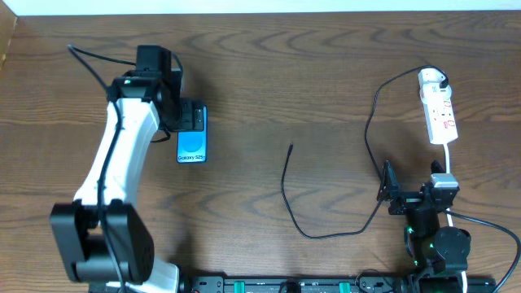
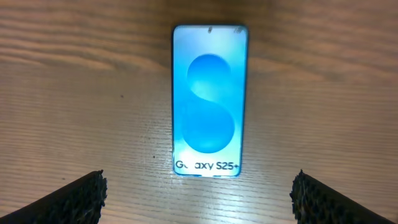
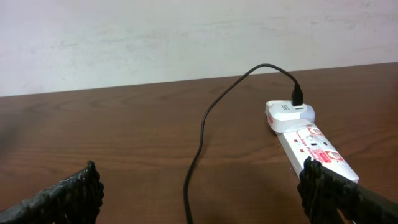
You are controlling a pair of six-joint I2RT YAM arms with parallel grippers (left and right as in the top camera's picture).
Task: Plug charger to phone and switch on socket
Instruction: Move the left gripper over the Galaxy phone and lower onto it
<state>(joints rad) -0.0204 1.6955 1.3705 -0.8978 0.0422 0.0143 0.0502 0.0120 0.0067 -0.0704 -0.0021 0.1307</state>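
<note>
The phone (image 1: 192, 137) lies flat on the table at the left, its blue screen up; the left wrist view shows it (image 2: 209, 99) with the "Galaxy S25+" band nearest my fingers. My left gripper (image 1: 192, 115) hovers over its far end, open and empty, the fingers (image 2: 199, 198) wide apart. The charger cable (image 1: 326, 232) runs from the white plug in the socket (image 1: 438, 110) down and round to its free tip (image 1: 291, 147) mid-table. My right gripper (image 1: 387, 193) is open and empty near the front edge; its view shows the cable (image 3: 199, 143) and the socket (image 3: 311, 142).
A white cord (image 1: 450, 159) runs from the socket toward the right arm's base. A pale wall (image 3: 186, 37) stands behind the table's far edge. The left arm (image 1: 118, 163) reaches across the left side.
</note>
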